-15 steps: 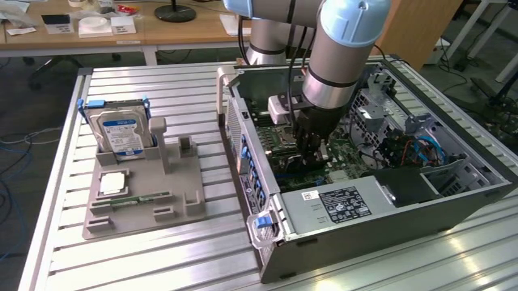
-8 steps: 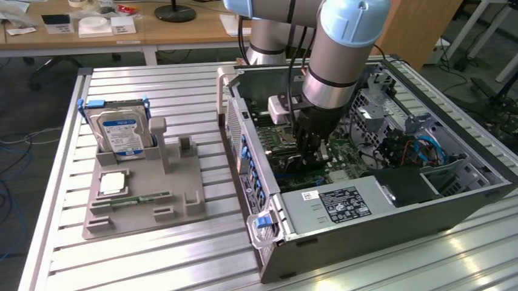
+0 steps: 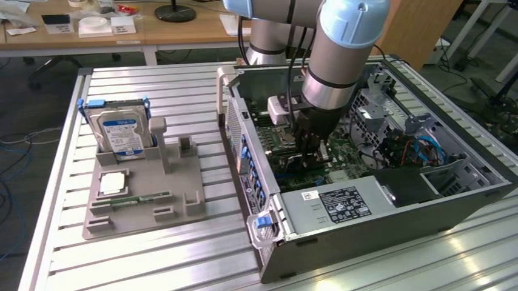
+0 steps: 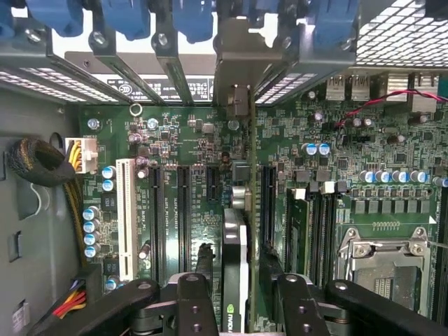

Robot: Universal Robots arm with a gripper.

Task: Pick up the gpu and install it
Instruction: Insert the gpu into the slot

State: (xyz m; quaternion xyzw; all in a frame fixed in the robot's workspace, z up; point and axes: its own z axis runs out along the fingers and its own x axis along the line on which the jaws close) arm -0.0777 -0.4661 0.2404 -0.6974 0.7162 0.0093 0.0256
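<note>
Slatted aluminium tabletop point(image 3: 145, 254) fills the bench, with wooden desks behind it. In the exterior view the arm reaches straight down into the open computer case point(image 3: 380, 200), which lies on its side toward that view's right. The claw point(image 3: 309, 159) is deep inside, low over the motherboard point(image 3: 279, 160), so its fingers are mostly masked by the wrist and the clutter around them. Well away from the claw, toward that view's left, sits a grey parts holder point(image 3: 142, 194) with a hard drive point(image 3: 120, 132) standing upright in it and a memory stick point(image 3: 137, 198) lying flat; no card remains in that holder as far as I can see.

In the wrist view the gpu point(image 4: 234, 273) stands on edge directly between the two black fingers point(image 4: 192, 301), its bracket end running away from the claw toward the rear slot openings point(image 4: 241, 70) of the case. It appears lined up over one of the long expansion slots point(image 4: 183, 210), with empty slots to either side of it. The jaws are partly open; whether the pads press on the card or have just let go, I cannot tell.

By my reading, the pickup and carry are done and the card is at its slot, either seated or nearly so. Whether it is fully home cannot be confirmed.
</note>
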